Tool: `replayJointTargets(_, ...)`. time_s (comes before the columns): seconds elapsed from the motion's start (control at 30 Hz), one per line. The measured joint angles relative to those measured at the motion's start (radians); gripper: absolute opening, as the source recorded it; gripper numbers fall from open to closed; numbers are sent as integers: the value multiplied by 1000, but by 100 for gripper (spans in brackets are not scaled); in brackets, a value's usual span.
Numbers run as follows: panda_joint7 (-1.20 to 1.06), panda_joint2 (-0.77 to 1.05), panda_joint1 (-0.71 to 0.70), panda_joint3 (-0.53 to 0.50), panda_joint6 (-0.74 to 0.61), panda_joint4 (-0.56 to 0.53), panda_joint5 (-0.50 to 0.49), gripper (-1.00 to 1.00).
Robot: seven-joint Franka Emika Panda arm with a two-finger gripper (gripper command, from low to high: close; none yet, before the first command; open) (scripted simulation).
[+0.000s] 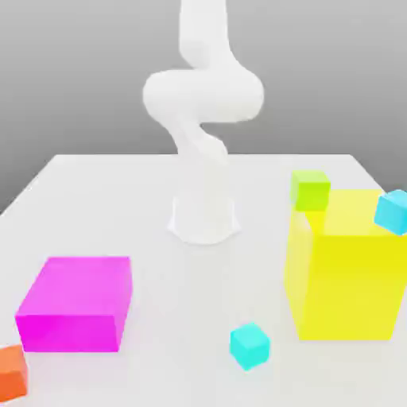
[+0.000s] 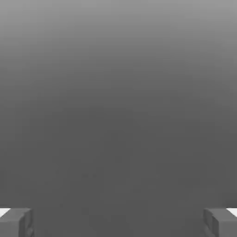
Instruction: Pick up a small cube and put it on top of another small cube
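Note:
The small orange cube (image 1: 11,372) sits on the white table at the front corner, at the exterior view's left, partly cut by the picture's edge. It lies just in front of the big magenta block (image 1: 75,302). The white arm (image 1: 203,111) rises from its base at the table's middle and bends upward out of the picture. In the hand view my gripper (image 2: 118,223) is open. Its two grey fingertips (image 2: 16,222) stand far apart with nothing between them, against a plain grey background.
A big yellow block (image 1: 346,266) stands at the exterior view's right, with a lime-green cube (image 1: 310,189) on top of it and a cyan cube (image 1: 393,211) at its far upper corner. Another cyan cube (image 1: 250,345) lies on the table at the front middle.

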Motion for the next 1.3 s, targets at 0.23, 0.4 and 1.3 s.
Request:
replayJointTargets(0.23,-147,259,-85,51,-65,29,-243,0)
replayJointTargets(0.4,-292,448,-117,39,-114,48,-373,0)
replayJointTargets(1.3,-1510,1104,-392,19,32,71,-387,0)
